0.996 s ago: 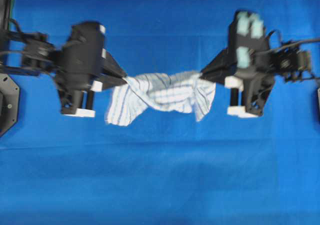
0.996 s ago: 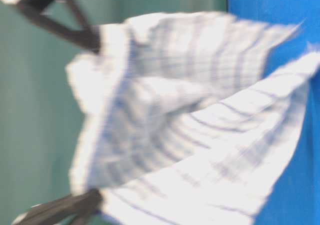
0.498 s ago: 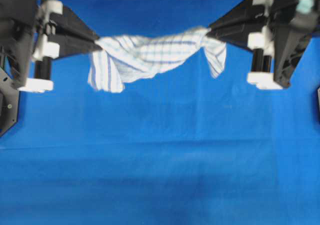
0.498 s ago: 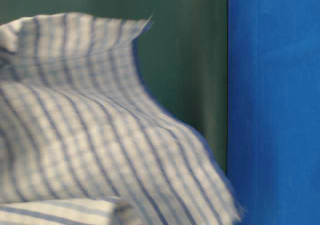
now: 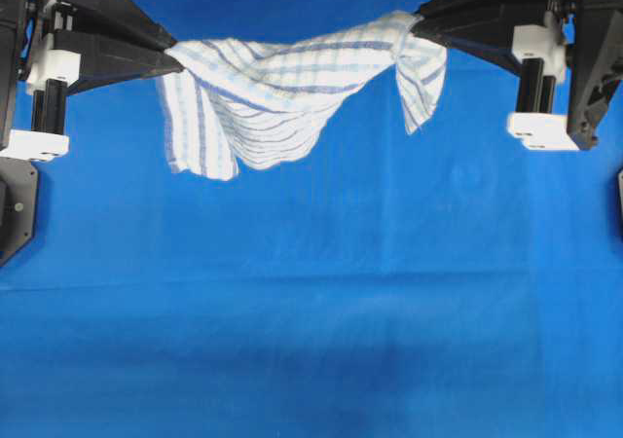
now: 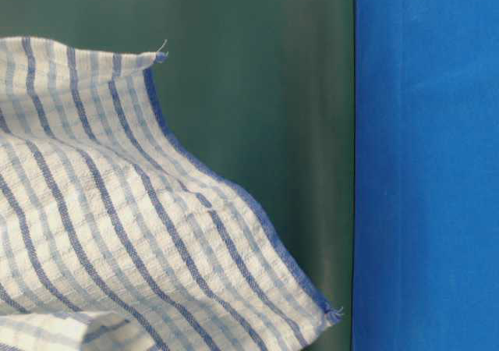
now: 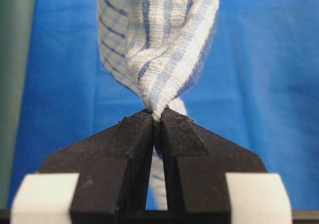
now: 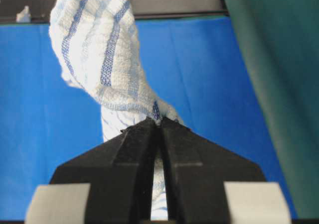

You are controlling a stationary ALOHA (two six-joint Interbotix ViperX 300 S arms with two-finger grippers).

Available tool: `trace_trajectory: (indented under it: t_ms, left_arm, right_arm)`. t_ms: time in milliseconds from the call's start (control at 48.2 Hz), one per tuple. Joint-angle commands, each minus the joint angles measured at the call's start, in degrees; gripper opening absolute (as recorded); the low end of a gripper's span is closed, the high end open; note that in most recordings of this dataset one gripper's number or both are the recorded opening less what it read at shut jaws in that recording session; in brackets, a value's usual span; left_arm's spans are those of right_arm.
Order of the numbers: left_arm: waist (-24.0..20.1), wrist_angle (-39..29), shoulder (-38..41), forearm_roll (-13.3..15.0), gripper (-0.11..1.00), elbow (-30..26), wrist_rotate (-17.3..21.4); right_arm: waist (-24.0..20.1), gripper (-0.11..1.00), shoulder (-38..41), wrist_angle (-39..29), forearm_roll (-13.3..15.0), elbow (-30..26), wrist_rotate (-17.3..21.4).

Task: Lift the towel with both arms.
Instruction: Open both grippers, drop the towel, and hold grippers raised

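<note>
Towel (image 5: 282,88) strung in mid-air, left pincer (image 5: 178,65) pinching one end, right pincer (image 5: 415,24) the other

A blue cloth (image 5: 321,302) covers the table, faintly creased. At its left edge sits a dark angular plate (image 5: 14,209) (possibly a mounting base; mostly cut off). Beyond the cloth's edge in the table-level view stands a plain green backdrop (image 6: 265,93).

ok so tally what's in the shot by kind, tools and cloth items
tools: 2, the left tool and the right tool, each shut on an end of the towel
towels: 1, the blue-striped white towel hanging between them
blue table covers: 1, the cover
total: 4
</note>
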State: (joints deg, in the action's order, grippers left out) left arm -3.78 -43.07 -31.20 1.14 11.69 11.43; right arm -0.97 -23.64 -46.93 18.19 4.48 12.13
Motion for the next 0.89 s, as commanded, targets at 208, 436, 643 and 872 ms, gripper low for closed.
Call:
trace_trajectory:
  t_ms: [208,436,643,872]
  left_arm:
    - [-0.53,1.41,-0.09,-0.26,0.05,-0.79,0.88]
    - [-0.53,3.08,-0.70,-0.26,0.67,0.09,-1.14]
    - [-0.53,3.16,-1.67,-0.26,0.89,1.14,-1.41]
    - [-0.53,6.15,-1.41,-0.26,0.89,7.12,-1.41]
  right_arm:
    - [0.35,0.06,-2.02,-0.26,0.18,0.18,-0.70]
    - [0.97,0.54,-1.76,-0.53,0.62,0.53,-0.09]
    - [0.97,0.64,-1.85,-0.53,1.05,0.70,0.09]
    - [1.05,0.64,-2.02,1.05,1.05,6.06,0.88]
